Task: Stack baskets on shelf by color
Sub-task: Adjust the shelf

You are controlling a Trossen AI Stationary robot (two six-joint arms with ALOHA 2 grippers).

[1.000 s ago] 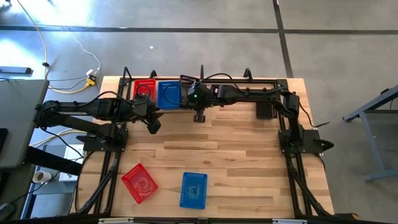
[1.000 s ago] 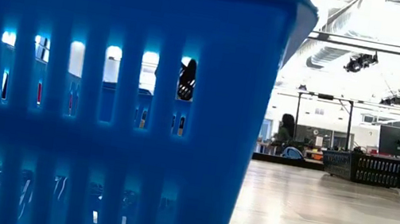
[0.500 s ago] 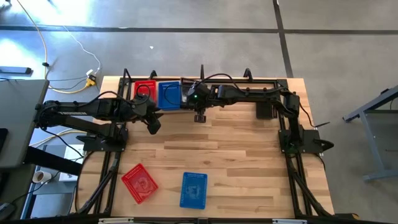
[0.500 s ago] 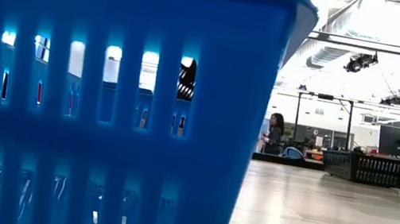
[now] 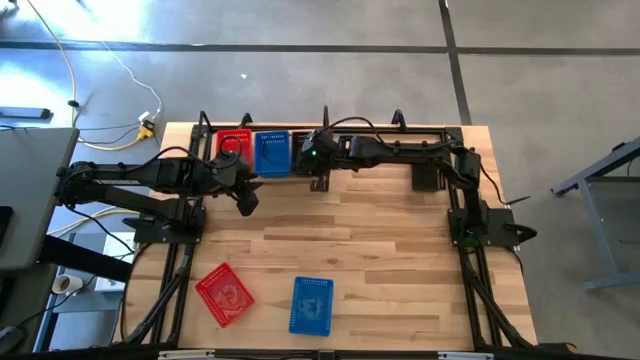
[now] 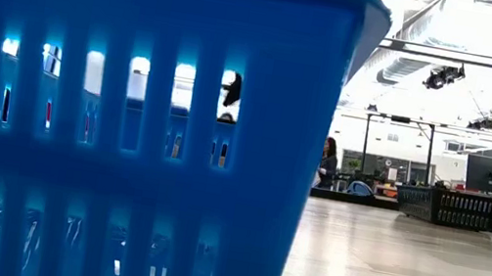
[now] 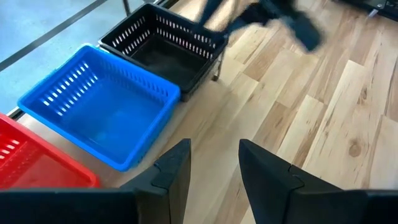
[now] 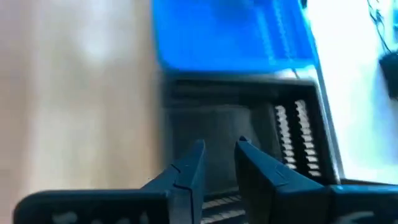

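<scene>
Step in hand: release of a black basket (image 7: 165,46) on the shelf (image 5: 420,133), as I judge it; the basket sits beside the blue basket (image 5: 271,152), at the end of the row.
Right end effector (image 5: 318,172): over the black basket at the shelf's front edge; in the right wrist view its fingers (image 8: 186,171) stand a little apart with nothing between them, the basket below and free.
Left end effector (image 5: 247,199): waits over the bench (image 5: 380,260) just in front of the red basket (image 5: 233,146), jaws apart and empty.
Shelf row: red, blue, black side by side along the far edge of the bench.
Loose baskets: a loose red one (image 5: 224,293) and a loose blue one (image 5: 311,305) lie near the front edge, well apart from the shelf.
Next move calls for: lifting the right arm clear without nudging the black basket, then fetching a loose basket and nesting it squarely on its own colour.
</scene>
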